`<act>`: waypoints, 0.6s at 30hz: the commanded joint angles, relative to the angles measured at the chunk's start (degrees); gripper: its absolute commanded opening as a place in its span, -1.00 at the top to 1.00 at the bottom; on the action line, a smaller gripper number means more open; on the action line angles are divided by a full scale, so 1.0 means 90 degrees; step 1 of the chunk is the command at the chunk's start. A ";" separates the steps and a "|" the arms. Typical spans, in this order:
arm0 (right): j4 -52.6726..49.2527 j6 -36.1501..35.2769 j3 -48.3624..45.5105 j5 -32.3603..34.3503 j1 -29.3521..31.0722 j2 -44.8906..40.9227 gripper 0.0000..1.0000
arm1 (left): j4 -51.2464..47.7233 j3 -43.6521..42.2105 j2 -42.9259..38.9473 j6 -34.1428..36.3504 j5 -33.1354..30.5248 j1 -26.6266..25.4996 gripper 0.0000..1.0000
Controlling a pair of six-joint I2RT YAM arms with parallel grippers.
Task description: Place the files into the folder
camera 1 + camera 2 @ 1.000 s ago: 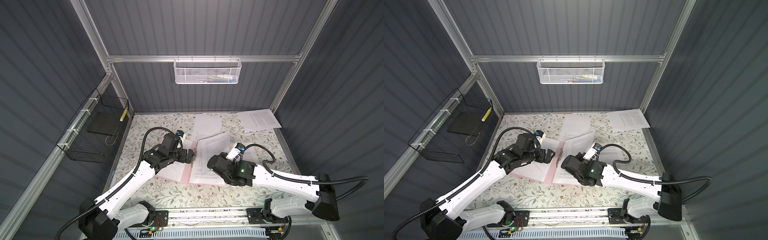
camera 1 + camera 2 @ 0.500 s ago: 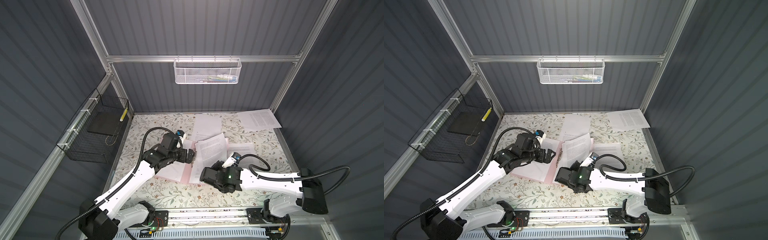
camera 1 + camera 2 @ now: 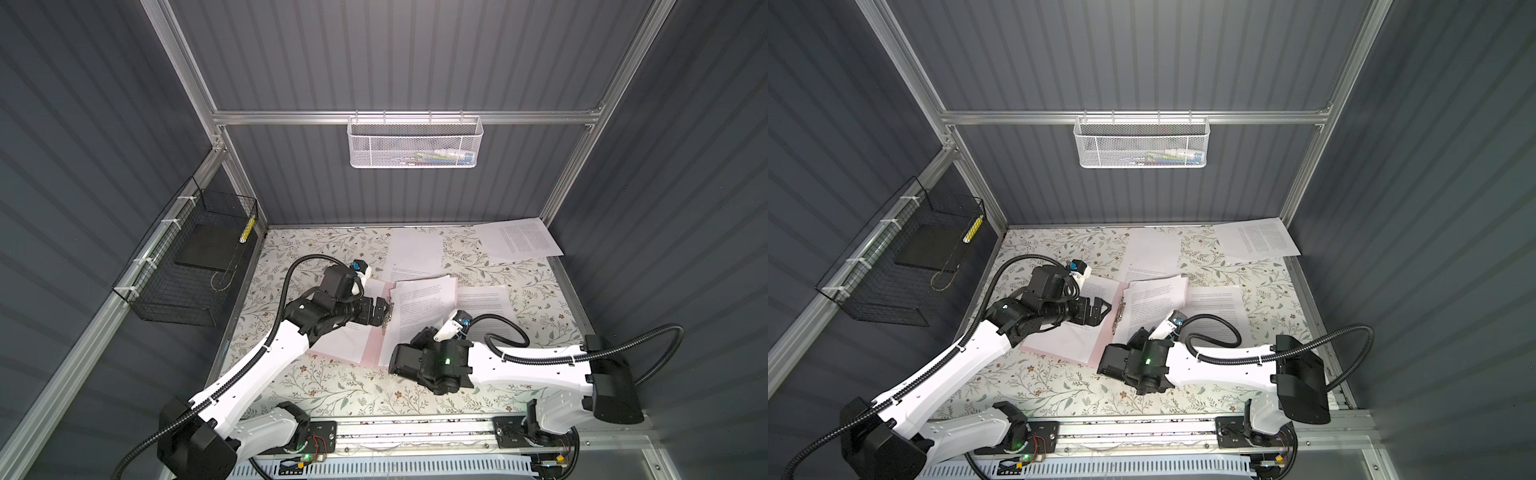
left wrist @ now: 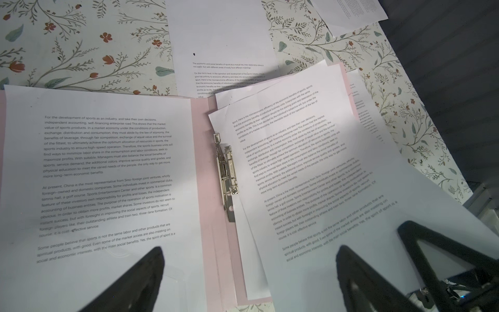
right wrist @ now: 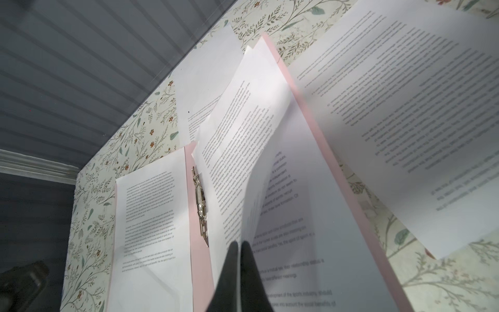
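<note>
Flowered tabletop [image 3: 332,382] holds your open pink folder [image 4: 205,162], with files [image 3: 419,307] on both halves. Your right gripper [image 5: 239,243] pinches the files' raised edge; your left gripper [image 4: 251,248] hangs spread wide above the clip [image 4: 226,173].

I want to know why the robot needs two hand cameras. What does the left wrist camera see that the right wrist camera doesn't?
Only the left wrist camera shows both black fingers of the left gripper, spread wide and holding nothing. Only the right wrist camera shows both fingers of the right gripper, shut and pinching the edge of a lifted paper. Both show the open pink folder, its metal clip, a printed page lying on one half, and the flowery table.
</note>
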 commanded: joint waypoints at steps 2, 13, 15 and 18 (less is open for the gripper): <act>-0.0201 0.0125 0.0158 0.0063 0.0062 0.0183 0.99 | 0.0055 -0.0066 0.0036 -0.0068 0.0170 0.0052 -0.99; -0.0403 0.0271 0.0283 0.0329 0.0055 0.0446 0.98 | 0.0030 -0.0083 0.0078 -0.0091 0.0198 0.0072 -0.99; -0.0601 0.0409 0.0274 0.0396 -0.0002 0.0433 1.00 | 0.0046 -0.0079 0.0102 -0.0091 0.0214 0.0082 -0.99; -0.0569 0.0369 0.0244 0.0460 -0.0045 0.0446 1.00 | 0.0055 -0.0068 0.0147 -0.0109 0.0262 0.0091 -0.99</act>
